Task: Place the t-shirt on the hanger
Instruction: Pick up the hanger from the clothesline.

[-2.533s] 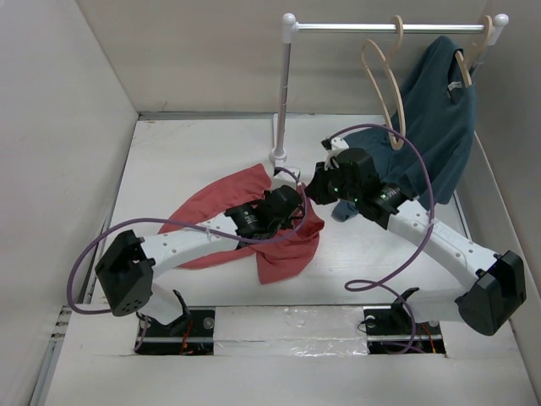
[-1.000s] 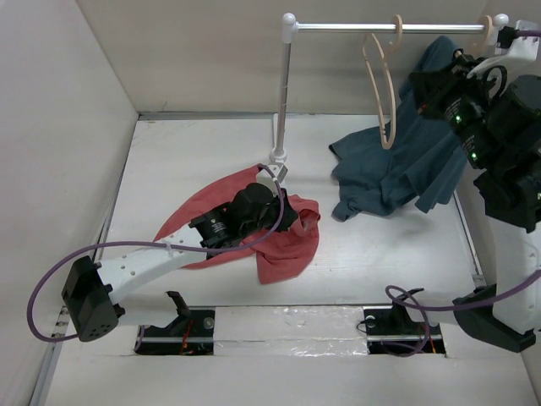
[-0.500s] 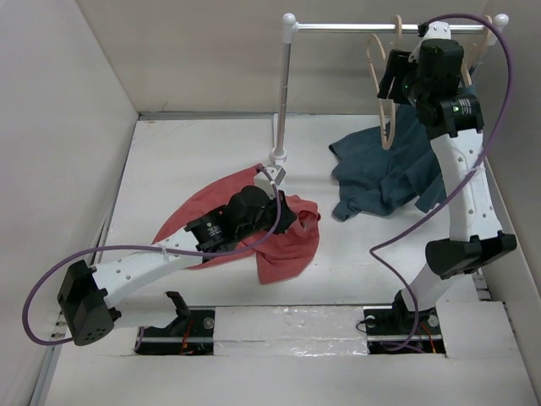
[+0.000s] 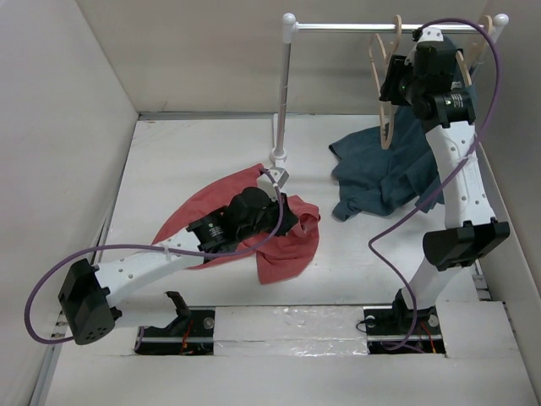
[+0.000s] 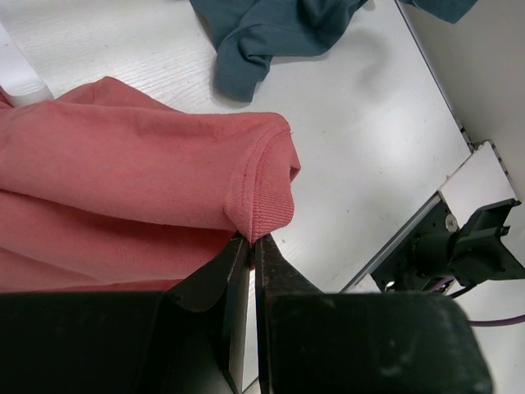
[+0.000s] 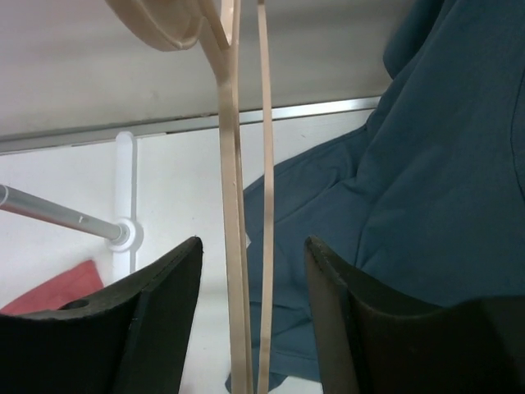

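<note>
The coral-red t-shirt (image 4: 221, 213) lies crumpled on the table left of centre. My left gripper (image 4: 292, 222) is shut on its ribbed edge (image 5: 262, 215), holding that fold well off the table. The pale wooden hanger (image 4: 386, 93) hangs empty by its hook on the rail (image 4: 372, 27). My right gripper (image 4: 390, 83) is raised to it and open; in the right wrist view the hanger's two thin arms (image 6: 234, 246) run between my fingers (image 6: 164, 312), touching neither.
A dark teal shirt (image 4: 406, 161) hangs from a second hanger (image 4: 483, 38) at the rail's right end, its lower part pooled on the table. The rack's white post (image 4: 282, 93) stands behind the coral shirt. Walls close in left, back and right.
My right arm has swung up from the table past the teal shirt to the empty hanger, closing in on it. My left gripper has kept its hold on the coral shirt, rising a little and turning.
</note>
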`<action>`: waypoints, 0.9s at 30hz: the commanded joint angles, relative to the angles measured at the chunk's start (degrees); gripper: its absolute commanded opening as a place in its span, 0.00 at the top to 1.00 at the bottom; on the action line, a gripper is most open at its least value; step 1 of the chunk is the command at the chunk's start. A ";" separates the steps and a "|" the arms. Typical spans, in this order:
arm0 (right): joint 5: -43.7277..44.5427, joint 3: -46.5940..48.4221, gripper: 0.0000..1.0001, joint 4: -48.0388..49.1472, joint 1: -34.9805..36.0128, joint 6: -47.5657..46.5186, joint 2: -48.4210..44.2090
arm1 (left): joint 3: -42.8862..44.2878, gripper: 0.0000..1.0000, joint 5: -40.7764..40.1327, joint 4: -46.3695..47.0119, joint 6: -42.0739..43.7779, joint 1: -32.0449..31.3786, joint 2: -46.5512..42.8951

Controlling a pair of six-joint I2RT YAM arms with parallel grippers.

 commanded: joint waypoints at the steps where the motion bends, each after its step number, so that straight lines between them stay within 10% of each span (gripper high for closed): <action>1: 0.51 0.07 0.46 2.78 1.36 -0.31 0.34 | 1.05 1.00 0.81 3.38 1.72 0.00 0.43; 7: 2.45 0.68 1.00 3.04 1.98 -0.75 0.43 | 1.58 1.00 0.64 3.56 2.34 0.00 1.31; 27: -5.27 -10.10 1.00 8.40 1.99 -0.32 -14.24 | 3.60 1.00 1.17 2.16 3.48 4.57 1.31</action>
